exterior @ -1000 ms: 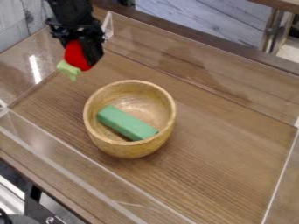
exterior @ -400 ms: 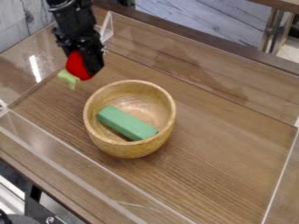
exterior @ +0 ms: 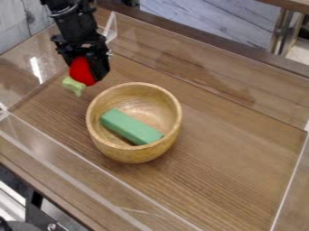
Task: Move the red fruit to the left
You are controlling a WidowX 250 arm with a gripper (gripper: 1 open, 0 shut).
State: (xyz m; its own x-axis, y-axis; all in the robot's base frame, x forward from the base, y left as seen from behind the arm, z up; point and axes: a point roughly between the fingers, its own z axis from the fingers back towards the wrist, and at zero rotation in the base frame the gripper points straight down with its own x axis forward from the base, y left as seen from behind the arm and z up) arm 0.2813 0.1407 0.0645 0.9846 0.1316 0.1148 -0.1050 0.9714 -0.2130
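Observation:
The red fruit (exterior: 81, 70), small and bright red with light-green leaves (exterior: 74, 87) at its lower end, sits low over the table at the left, just beyond the wooden bowl (exterior: 134, 122). My black gripper (exterior: 82, 69) comes down from above with its fingers on either side of the fruit. The leaves look to be touching the tabletop. Whether the fingers still press on the fruit or have parted from it does not show at this size.
The wooden bowl holds a green rectangular block (exterior: 129, 126). Clear plastic walls (exterior: 24, 68) fence the wooden table on the left and along the front. A chair or table leg (exterior: 285, 36) stands at the back right.
The gripper has come down and shifted slightly right with the fruit. The leaves now reach the table surface.

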